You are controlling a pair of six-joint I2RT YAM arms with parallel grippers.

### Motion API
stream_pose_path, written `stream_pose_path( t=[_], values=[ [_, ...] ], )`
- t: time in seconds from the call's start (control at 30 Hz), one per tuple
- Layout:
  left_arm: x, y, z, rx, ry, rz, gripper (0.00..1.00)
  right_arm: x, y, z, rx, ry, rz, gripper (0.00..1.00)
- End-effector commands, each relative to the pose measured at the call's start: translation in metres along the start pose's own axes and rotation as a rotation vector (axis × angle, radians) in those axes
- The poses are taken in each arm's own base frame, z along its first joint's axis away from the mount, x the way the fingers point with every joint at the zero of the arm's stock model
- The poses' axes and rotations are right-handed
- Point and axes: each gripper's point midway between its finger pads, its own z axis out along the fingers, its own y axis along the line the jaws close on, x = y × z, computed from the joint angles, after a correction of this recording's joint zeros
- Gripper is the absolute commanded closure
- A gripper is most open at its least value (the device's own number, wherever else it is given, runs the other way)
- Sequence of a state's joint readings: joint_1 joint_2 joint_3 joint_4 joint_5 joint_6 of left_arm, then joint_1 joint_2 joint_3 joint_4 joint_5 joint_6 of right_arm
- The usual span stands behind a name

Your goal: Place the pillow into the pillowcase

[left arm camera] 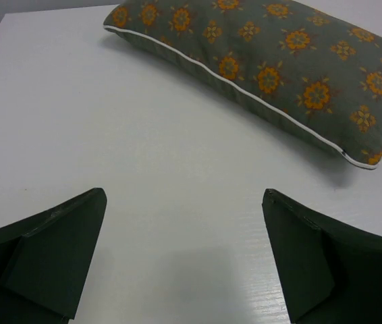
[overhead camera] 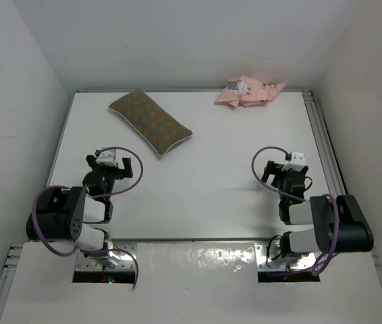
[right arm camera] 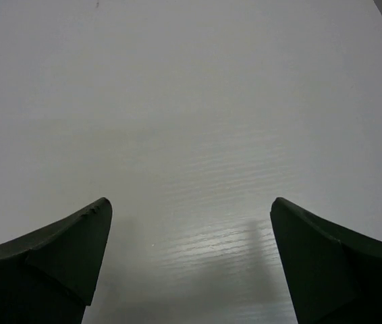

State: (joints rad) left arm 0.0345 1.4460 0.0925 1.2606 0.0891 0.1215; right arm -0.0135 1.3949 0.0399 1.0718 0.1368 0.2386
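The pillow (overhead camera: pixel 150 121), olive-brown with orange dots and pale piping, lies slantwise far left on the table (overhead camera: pixel 211 169). The pink pillowcase (overhead camera: pixel 248 91) sits crumpled at the far edge, well apart. Left hand (left arm camera: pixel 183 196) and right hand (right arm camera: pixel 191 202) gape empty.

Shows pillow (overhead camera: pixel 150 122) lying diagonally on table (overhead camera: pixel 204 179), far-left part, ahead of left gripper (overhead camera: pixel 108 162) and apart from it. Puts pillowcase (overhead camera: pixel 248 92) bunched at far edge right of centre, against back wall (overhead camera: pixel 177 40), well apart from pillow, on its right, and well ahead of right gripper (overhead camera: pixel 285 166). Has both grippers about midway between near and far edges, left one at left side, right one at right side, well apart.
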Motion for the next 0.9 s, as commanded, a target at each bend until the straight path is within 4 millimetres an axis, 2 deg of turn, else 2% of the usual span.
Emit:
stream_pose_path(
  t=[0.0, 0.03, 0.07, 0.1, 0.13, 0.17, 0.2, 0.23, 0.27, 0.3, 0.33, 0.37, 0.4, 0.43, 0.47, 0.5, 0.53, 0.57, 0.6, 0.63, 0.67, 0.7, 0.73, 0.77, 0.8, 0.87],
  values=[
    [-0.025, 0.003, 0.006, -0.006, -0.089, -0.007, 0.00, -0.019, -0.004, 0.002, 0.068, -0.028, -0.013, 0.01],
    [-0.024, 0.004, 0.006, -0.008, -0.088, -0.008, 0.00, -0.023, 0.003, 0.013, 0.074, 0.075, -0.047, 0.01],
    [-0.024, 0.004, 0.006, -0.008, -0.088, -0.006, 0.00, -0.036, 0.004, 0.018, 0.090, 0.085, -0.077, 0.01],
    [-0.024, 0.004, 0.006, -0.008, -0.088, -0.006, 0.00, -0.033, 0.011, 0.018, 0.077, 0.149, -0.131, 0.01],
    [-0.024, 0.004, 0.006, -0.008, -0.086, -0.006, 0.00, -0.073, 0.023, 0.032, 0.060, 0.092, -0.164, 0.01],
    [-0.027, 0.001, 0.006, 0.009, -0.096, 0.010, 0.00, -0.090, 0.027, 0.037, 0.057, 0.083, -0.269, 0.01],
    [-0.023, -0.010, 0.005, 0.088, -0.083, 0.026, 0.00, -0.119, 0.044, 0.048, 0.035, 0.068, -0.348, 0.01],
    [-0.041, -0.009, 0.006, 0.096, -0.119, 0.037, 0.00, -0.133, 0.048, 0.054, 0.043, 0.069, -0.416, 0.01],
    [-0.077, -0.006, 0.027, 0.123, -0.152, 0.072, 0.00, -0.150, 0.048, 0.060, 0.088, 0.064, -0.428, 0.01],
    [-0.043, -0.025, 0.028, 0.263, 0.066, 0.096, 0.00, -0.153, 0.053, 0.064, 0.098, 0.107, -0.434, 0.01],
    [-0.051, -0.034, 0.038, 0.354, 0.114, 0.167, 0.00, -0.193, 0.067, 0.081, 0.112, 0.064, -0.345, 0.01],
    [-0.115, -0.028, 0.067, 0.394, 0.045, 0.329, 0.00, -0.205, 0.092, 0.091, -0.003, 0.071, -0.282, 0.01],
    [-0.077, -0.034, 0.067, 0.441, 0.259, 0.306, 0.00, -0.221, 0.104, 0.108, -0.096, 0.125, -0.257, 0.11],
    [-0.092, -0.034, 0.079, 0.414, 0.268, 0.325, 0.00, -0.223, 0.125, 0.116, -0.212, 0.153, -0.198, 0.79],
    [-0.116, -0.013, 0.093, 0.283, 0.266, 0.327, 0.00, -0.234, 0.129, 0.129, -0.247, 0.151, -0.111, 0.98],
    [-0.117, -0.013, 0.097, 0.249, 0.273, 0.341, 0.00, -0.263, 0.142, 0.142, -0.285, 0.103, -0.012, 1.00],
    [-0.113, -0.017, 0.097, 0.250, 0.286, 0.374, 0.00, -0.238, 0.148, 0.170, -0.261, 0.165, 0.155, 0.89],
    [-0.100, -0.024, 0.092, 0.301, 0.320, 0.478, 0.00, -0.235, 0.148, 0.187, -0.247, 0.162, 0.236, 0.65],
    [-0.078, -0.044, 0.084, 0.381, 0.386, 0.535, 0.00, -0.256, 0.154, 0.203, -0.249, 0.102, 0.357, 0.50],
    [-0.071, -0.051, 0.082, 0.406, 0.407, 0.574, 0.00, -0.229, 0.155, 0.230, -0.222, 0.123, 0.395, 0.33],
    [-0.067, -0.057, 0.082, 0.393, 0.431, 0.591, 0.00, -0.243, 0.163, 0.243, -0.235, 0.068, 0.435, 0.24],
    [-0.058, -0.058, 0.087, 0.380, 0.457, 0.586, 0.00, -0.243, 0.153, 0.258, -0.149, 0.033, 0.476, 0.20],
    [-0.069, -0.059, 0.097, 0.349, 0.438, 0.558, 0.00, -0.211, 0.148, 0.281, -0.089, 0.065, 0.471, 0.18],
    [-0.075, -0.058, 0.104, 0.326, 0.427, 0.539, 0.00, -0.225, 0.149, 0.290, -0.059, 0.016, 0.477, 0.17],
    [-0.072, -0.052, 0.112, 0.281, 0.443, 0.528, 0.00, -0.218, 0.138, 0.301, 0.027, -0.008, 0.492, 0.17],
    [-0.086, -0.050, 0.124, 0.232, 0.408, 0.492, 0.00, -0.202, 0.138, 0.329, 0.050, -0.044, 0.538, 0.18]
  ],
)
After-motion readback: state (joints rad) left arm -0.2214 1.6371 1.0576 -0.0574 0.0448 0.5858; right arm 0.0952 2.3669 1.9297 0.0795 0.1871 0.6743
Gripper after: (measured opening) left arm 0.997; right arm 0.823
